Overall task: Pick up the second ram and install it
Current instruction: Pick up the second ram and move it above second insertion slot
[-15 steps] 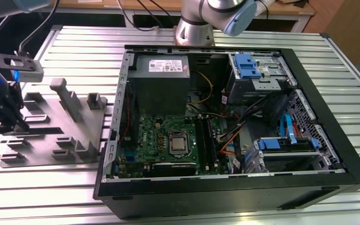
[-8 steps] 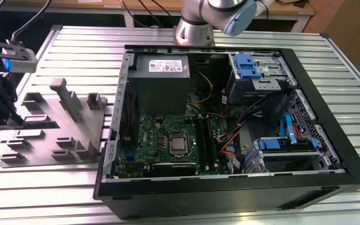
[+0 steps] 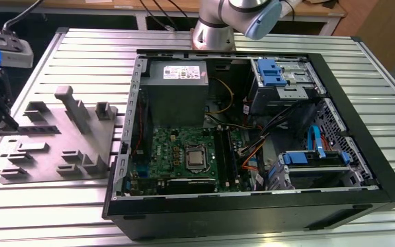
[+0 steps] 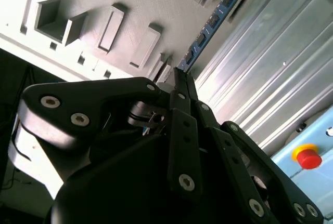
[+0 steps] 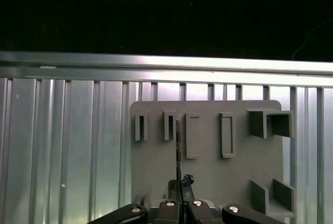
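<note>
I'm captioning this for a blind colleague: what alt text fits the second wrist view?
The black gripper, jaws shut on the second ram, a thin blue stick with dark chips, holds it over the grey tray with its raised slot blocks. Beside the tray lies the ribbed metal table, with a red button beyond it.

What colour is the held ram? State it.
Blue; the ram shows best in the second wrist view.

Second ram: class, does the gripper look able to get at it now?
Likely yes: the gripper looks shut on the second ram over the grey tray, with nothing between them.
</note>
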You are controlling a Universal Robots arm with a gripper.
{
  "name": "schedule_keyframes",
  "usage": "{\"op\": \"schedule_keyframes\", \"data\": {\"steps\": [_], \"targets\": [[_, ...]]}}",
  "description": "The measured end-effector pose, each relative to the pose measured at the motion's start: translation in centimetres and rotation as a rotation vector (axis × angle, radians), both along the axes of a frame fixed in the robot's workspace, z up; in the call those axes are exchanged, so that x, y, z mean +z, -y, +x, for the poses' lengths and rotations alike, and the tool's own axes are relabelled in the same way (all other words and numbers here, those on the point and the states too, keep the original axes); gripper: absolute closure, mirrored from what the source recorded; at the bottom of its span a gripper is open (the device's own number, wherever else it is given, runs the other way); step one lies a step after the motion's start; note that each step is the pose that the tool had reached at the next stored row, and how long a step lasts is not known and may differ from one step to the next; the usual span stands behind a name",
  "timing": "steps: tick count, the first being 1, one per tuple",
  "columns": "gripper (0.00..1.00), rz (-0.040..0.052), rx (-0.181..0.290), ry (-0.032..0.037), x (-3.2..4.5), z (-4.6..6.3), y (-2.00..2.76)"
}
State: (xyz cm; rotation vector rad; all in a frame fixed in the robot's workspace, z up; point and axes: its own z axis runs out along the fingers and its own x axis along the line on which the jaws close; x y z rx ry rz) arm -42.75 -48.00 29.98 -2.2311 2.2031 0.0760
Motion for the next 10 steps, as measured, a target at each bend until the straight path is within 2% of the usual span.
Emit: {"op": "schedule_keyframes", "data": {"steps": [10], "targets": [[0.89, 0.0003, 0.000, 0.0066, 3.62, 0.0, 0.00]]}}
